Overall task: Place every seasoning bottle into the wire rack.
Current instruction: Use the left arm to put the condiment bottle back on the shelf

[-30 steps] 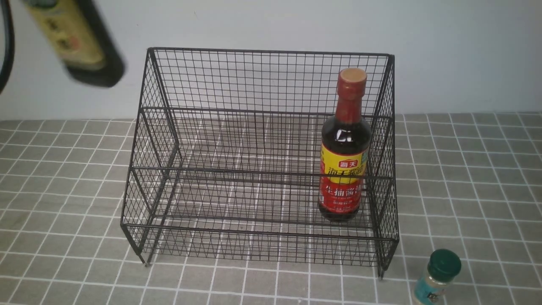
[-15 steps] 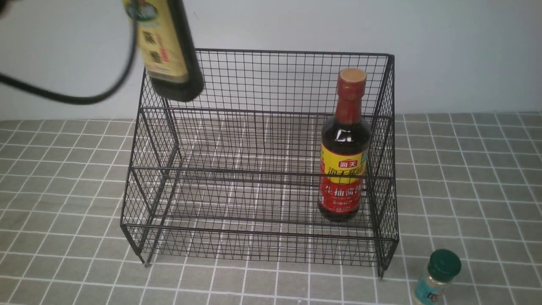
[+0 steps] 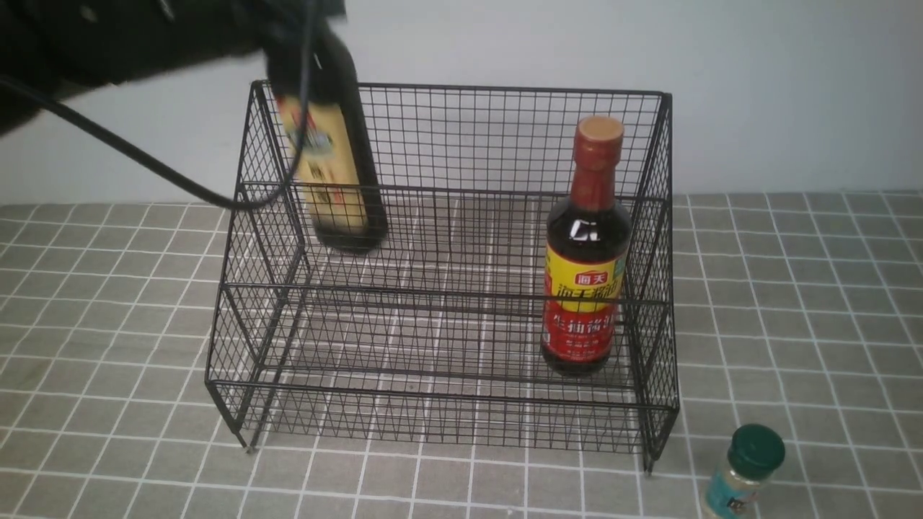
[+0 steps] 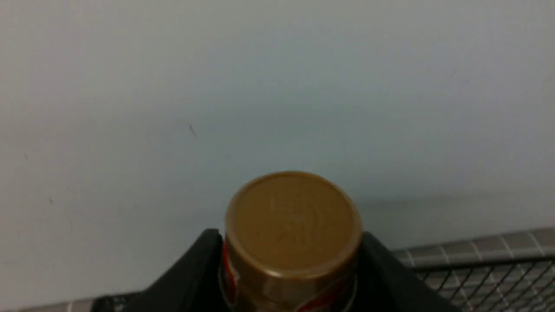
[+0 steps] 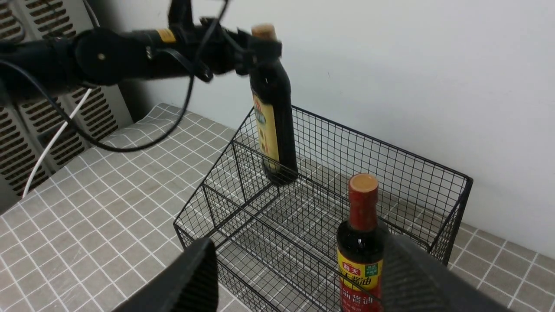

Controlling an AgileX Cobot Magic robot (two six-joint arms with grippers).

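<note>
1 dark, gold-capped, beige-labelled bottle (image 3: 332, 169), pinched at neck by left gripper (image 4: 289, 277), right gripper (image 5: 303, 281) spread

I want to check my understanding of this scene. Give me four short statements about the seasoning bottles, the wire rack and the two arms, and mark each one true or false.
1. The left fingers grip the tall dark bottle with gold cap and beige label at its neck. True.
2. The tall dark bottle with red neck and yellow-red label lies on its side on the table. False: it stands upright inside the black wire-mesh rack, at the right end.
3. The small green-capped shaker with teal label is inside the rack. False: it stands on the checked tablecloth, outside the rack's front right corner.
4. The right fingers hold nothing. True.
</note>
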